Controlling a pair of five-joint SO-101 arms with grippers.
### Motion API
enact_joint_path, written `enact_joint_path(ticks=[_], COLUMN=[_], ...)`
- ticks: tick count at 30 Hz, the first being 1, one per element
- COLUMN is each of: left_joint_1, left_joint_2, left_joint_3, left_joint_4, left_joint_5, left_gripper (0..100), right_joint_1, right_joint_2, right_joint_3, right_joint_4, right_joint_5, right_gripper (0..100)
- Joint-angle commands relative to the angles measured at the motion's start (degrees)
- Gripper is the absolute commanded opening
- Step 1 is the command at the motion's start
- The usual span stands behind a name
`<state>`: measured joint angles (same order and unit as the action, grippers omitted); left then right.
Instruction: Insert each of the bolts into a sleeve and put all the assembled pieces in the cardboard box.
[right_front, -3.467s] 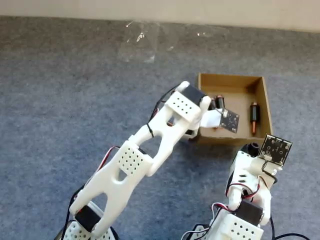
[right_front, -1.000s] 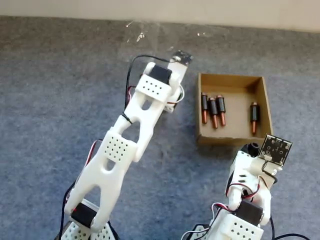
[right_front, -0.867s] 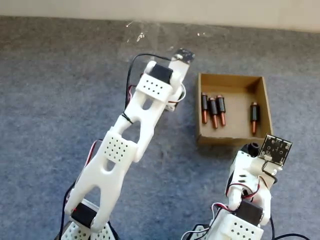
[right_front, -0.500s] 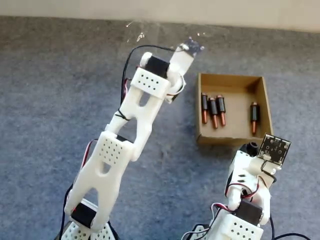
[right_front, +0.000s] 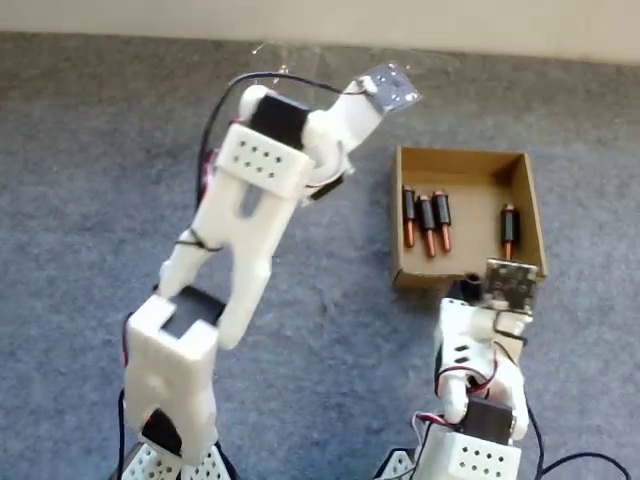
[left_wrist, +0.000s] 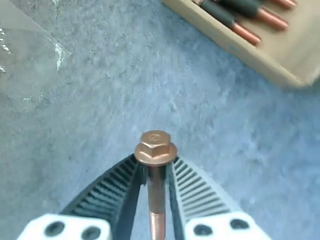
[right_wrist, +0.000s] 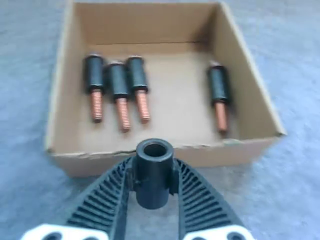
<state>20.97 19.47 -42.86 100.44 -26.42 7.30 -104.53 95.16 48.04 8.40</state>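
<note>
Left gripper (left_wrist: 155, 161) pinches a bolt (left_wrist: 156, 148), right gripper (right_wrist: 153, 170) a sleeve (right_wrist: 153, 151), in wrist views.

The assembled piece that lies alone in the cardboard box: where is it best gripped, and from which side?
Probably the lone piece's black sleeve, from above, jaws across its width: it lies flat with bare floor either side, and the cardboard box walls block a sideways approach.

We count four assembled pieces (right_wrist: 119, 82) in the one cardboard box (right_wrist: 150, 22): three together by one side wall and one by the opposite wall. We also count one bare bolt (left_wrist: 156, 150), one empty sleeve (right_wrist: 152, 170), one clear plastic sheet (left_wrist: 25, 60) and two arms (right_front: 250, 200).
</note>
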Motion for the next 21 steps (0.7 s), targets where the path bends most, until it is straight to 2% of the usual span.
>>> enact_joint_path(ticks=[1, 7, 14, 17, 21], left_joint_1=[-0.75, -0.75, -0.66, -0.66, -0.66], left_joint_2=[-12.7, -26.33, -42.24, -48.31, -55.69], left_joint_3=[6.99, 18.51, 28.18, 32.4, 37.58], left_joint_4=[0.26, 0.09, 0.0, 0.0, -0.09], left_joint_5=[-2.64, -6.07, -6.15, -6.15, -6.15], left_gripper=[0, 0, 0, 0, 0], right_joint_1=[-5.67, -17.8, -31.6, -35.74, -38.9], right_joint_2=[-0.57, -0.57, -0.57, -0.57, -0.57], right_joint_3=[-4.09, -8.75, -10.77, -10.77, -10.42], right_joint_4=[-2.07, -2.07, -2.33, -2.33, -5.23], right_joint_5=[0.97, 0.97, 0.88, 0.7, -4.84], right_gripper=[0.4, 0.4, 0.4, 0.4, 0.4])
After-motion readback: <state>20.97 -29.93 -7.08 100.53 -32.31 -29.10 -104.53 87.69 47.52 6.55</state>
